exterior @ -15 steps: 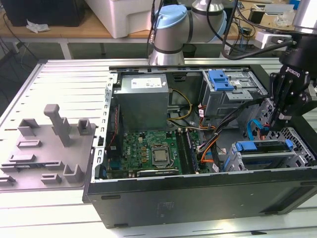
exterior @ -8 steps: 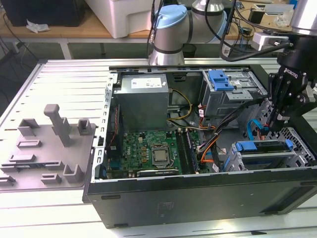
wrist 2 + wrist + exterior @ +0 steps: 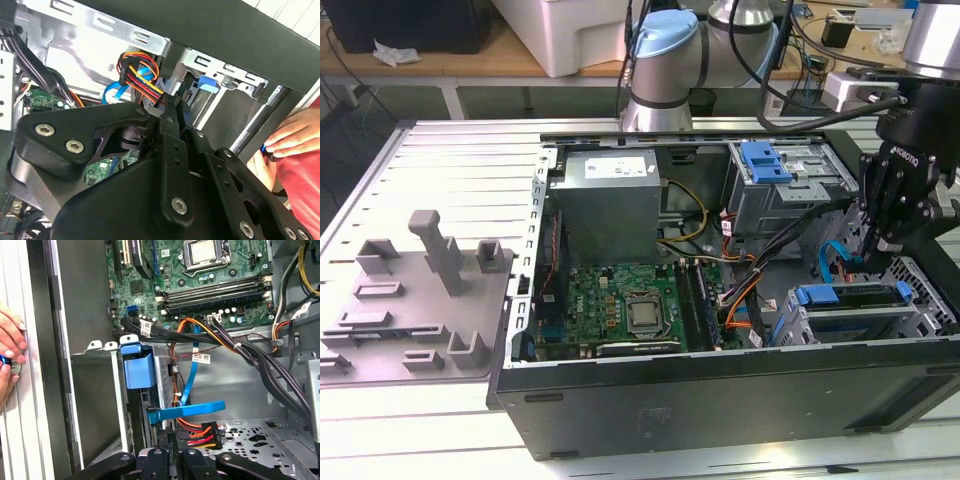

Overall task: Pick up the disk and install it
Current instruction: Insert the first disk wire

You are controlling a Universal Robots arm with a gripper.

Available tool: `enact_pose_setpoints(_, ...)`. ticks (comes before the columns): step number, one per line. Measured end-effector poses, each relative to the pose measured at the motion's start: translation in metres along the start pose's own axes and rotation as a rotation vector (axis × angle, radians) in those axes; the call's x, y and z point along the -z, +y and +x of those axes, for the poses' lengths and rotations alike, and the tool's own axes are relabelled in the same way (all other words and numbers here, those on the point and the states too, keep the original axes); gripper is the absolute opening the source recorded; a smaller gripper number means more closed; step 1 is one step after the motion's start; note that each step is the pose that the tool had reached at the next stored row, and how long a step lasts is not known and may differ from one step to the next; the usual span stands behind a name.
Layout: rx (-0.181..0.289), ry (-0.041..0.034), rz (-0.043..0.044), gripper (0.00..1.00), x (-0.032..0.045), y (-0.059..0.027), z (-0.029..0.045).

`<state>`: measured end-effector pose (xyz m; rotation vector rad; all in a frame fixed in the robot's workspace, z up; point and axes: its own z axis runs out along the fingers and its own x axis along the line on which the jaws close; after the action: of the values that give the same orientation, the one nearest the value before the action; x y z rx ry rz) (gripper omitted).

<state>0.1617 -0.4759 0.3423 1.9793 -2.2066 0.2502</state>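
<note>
The disk (image 3: 850, 296), edged by its blue carrier, lies in the top slot of the drive cage (image 3: 930, 300) at the case's corner on the exterior view's right. In the first wrist view its blue carrier edge (image 3: 190, 411) sticks out beside the cage, with a blue data cable and a connector with red, orange and yellow wires (image 3: 200, 432) right at it. My black gripper (image 3: 868, 262) hangs over the cage's inner end. Its fingers are drawn together, shut, with the tips at that connector in both wrist views (image 3: 175, 112) (image 3: 173, 440).
The open computer case (image 3: 720, 400) lies on its side, with the motherboard (image 3: 620, 300), power supply (image 3: 610, 195) and a second bay with a blue tab (image 3: 765, 160). Cable bundles run beside the gripper. A person's hands are beyond the case's rim. A grey fixture (image 3: 420, 290) stands on the exterior view's left.
</note>
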Motion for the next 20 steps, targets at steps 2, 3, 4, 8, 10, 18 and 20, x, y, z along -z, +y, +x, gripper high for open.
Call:
enact_pose_setpoints(2,0.002,-0.0048,0.0033,0.17,-0.0006,0.0008,0.0027)
enact_pose_setpoints(3,0.004,-0.0066,0.0047,0.17,-0.0008,0.0010,0.0033)
enact_pose_setpoints(4,0.007,-0.0080,0.0056,0.17,-0.0009,0.0010,0.0038)
enact_pose_setpoints(8,0.007,-0.0085,0.0057,0.17,-0.0011,0.0010,0.0045)
enact_pose_setpoints(10,0.009,-0.0134,0.0057,0.17,-0.0017,0.0007,0.0069)
enact_pose_setpoints(18,0.020,-0.0614,0.0033,0.17,-0.0038,0.0014,0.0157)
enact_pose_setpoints(20,0.024,-0.0674,0.0034,0.17,-0.0041,0.0014,0.0172)
